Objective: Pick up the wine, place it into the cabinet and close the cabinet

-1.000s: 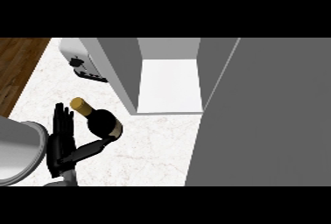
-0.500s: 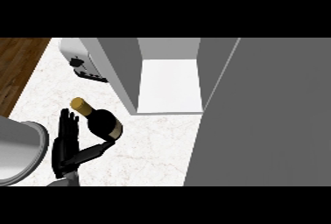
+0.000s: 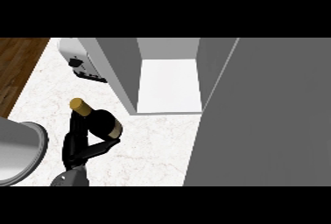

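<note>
Left forearm (image 3: 67, 178) entered from the lower edge at the view's left, grey, only its end showing. Left hand (image 3: 74, 148) was black and raised above the surface. Its fingers (image 3: 76, 124) were straight, pointing away from the body, with the thumb (image 3: 103, 144) spread out to the right in a V.

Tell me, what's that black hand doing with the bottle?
The robot's left hand is up against a wine bottle on the counter, with its fingers along one side and its thumb reaching round the other. It looks ready to grab it. The cabinet just behind is open, with its door swung out to the right.
</note>
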